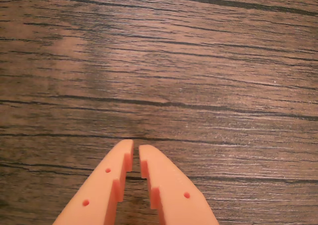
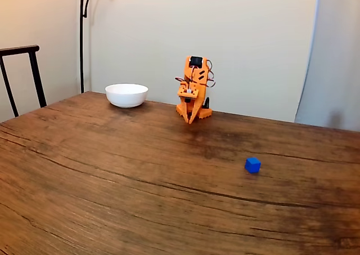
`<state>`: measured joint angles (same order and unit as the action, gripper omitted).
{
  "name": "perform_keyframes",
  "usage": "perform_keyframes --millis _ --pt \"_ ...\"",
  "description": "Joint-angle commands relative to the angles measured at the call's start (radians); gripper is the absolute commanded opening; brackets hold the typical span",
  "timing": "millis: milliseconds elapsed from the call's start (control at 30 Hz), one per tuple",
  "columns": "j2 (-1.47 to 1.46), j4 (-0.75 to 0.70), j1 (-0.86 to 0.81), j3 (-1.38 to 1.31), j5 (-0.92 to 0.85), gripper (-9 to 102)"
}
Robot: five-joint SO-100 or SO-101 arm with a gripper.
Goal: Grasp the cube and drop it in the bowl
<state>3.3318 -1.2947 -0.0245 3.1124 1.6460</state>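
Here, in the wrist view, the hand [image 1: 135, 150] enters from the bottom edge: two orange fingers [image 1: 107, 183] tapering to tips that stand nearly together, a thin slit between them and nothing held. Beneath and ahead of the tips lies bare dark wood-grain worktop [image 1: 198, 61].

In the fixed view, the orange arm [image 2: 193, 89] is folded up at the far side of the worktop [image 2: 112, 182], its hand [image 2: 190, 119] pointing down with the tips close above the surface. The cube [image 2: 252, 165], bright blue, sits on the worktop well apart from the hand, nearer the camera and to the right in this view. The white bowl [image 2: 126, 95] stands to the left of the arm, near the far edge. A dark chair [image 2: 22, 75] shows at the left border and a lamp pole [image 2: 82, 35] rises behind the bowl.
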Motion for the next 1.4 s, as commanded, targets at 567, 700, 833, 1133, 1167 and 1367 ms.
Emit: perform_keyframes --millis 567,700,833,1133,1167,1367 --pt "-0.009 -0.057 0.086 -0.014 -0.014 0" --pt "-0.009 0.002 0.189 -0.035 -0.015 0" --pt "-0.009 0.009 0.239 -0.118 -0.014 0" --pt "-0.015 0.0 0.282 -0.383 0.002 0" --pt "-0.021 0.0 0.282 -0.407 0.002 0" --pt "-0.239 0.02 0.287 -0.543 0.025 0"
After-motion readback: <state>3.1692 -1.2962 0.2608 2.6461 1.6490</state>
